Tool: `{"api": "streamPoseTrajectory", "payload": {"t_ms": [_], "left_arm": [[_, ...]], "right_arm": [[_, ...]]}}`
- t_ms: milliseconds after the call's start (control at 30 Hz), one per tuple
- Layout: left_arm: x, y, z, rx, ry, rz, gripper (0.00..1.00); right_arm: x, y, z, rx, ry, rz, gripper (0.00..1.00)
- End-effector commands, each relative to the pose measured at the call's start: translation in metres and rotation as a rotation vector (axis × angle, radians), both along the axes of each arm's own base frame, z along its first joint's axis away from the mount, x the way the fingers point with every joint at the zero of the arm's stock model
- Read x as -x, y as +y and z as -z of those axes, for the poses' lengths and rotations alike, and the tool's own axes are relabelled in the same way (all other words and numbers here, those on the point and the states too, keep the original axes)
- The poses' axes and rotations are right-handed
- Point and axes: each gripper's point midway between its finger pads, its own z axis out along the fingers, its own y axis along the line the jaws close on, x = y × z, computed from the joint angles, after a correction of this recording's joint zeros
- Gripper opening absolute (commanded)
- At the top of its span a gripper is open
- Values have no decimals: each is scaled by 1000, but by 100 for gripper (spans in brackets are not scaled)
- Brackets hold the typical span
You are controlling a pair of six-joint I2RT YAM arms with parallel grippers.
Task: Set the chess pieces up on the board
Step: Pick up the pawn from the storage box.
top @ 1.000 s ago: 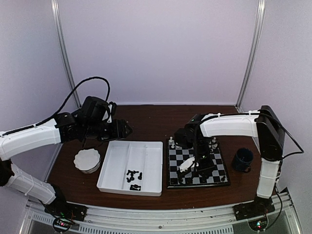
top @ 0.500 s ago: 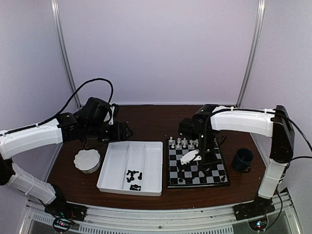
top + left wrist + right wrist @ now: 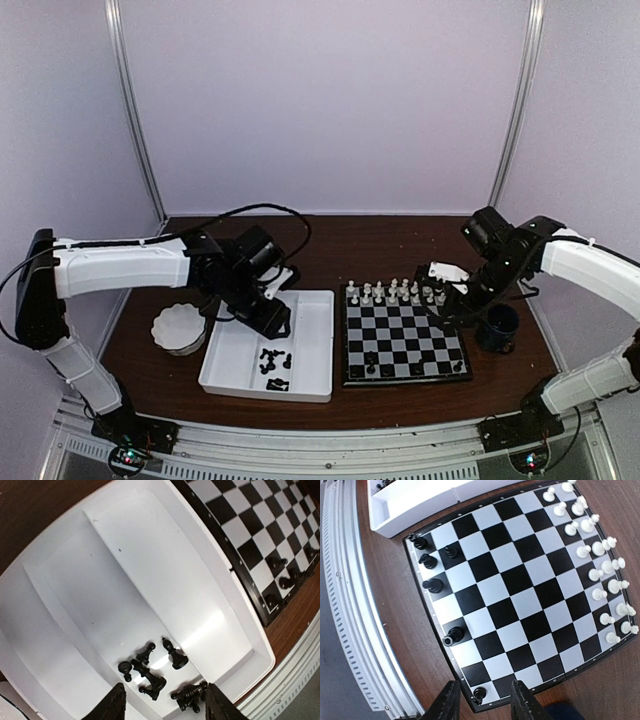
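Chess pieces (image 3: 583, 551) are split: white chessmen (image 3: 596, 574) line the board's (image 3: 520, 595) upper-right edge in my right wrist view, a few black chessmen (image 3: 434, 585) its left edge, and more lie low in the white tray (image 3: 150, 570) in my left wrist view. Both my left gripper (image 3: 164, 692) and right gripper (image 3: 484, 687) hang with jaws apart, empty.
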Motion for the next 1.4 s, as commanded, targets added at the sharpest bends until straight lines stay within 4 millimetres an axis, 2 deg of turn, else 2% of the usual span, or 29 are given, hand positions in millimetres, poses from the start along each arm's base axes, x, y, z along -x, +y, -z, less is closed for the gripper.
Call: {"api": "streamPoseTrajectory", "payload": {"t_ms": [0,233,400,633,767,900,1367], "left_arm": [[18,6,19,-161,52,139,54],[19,9,31,-246,50,280,42],[23,0,39,-226,70,439,38],[4,10,56,-236,91,479,27],[-4,4,58,-197,61,481,27],[-3,-2,63,-169,81,496,27],[-5,9,86,-249,110,492,29]], "right_arm": [[-25,2,-7,-142,-75,99,38],[-26,-2,-3,-156,-65,110,38],[-25,0,-1,-160,-55,99,38],[-23,-2,-3,-161,-68,94,38],[-22,-2,-3,-164,-69,90,39],[-21,-1,-1,-161,-58,82,39],[-20,0,2,-160,-36,73,39]]}}
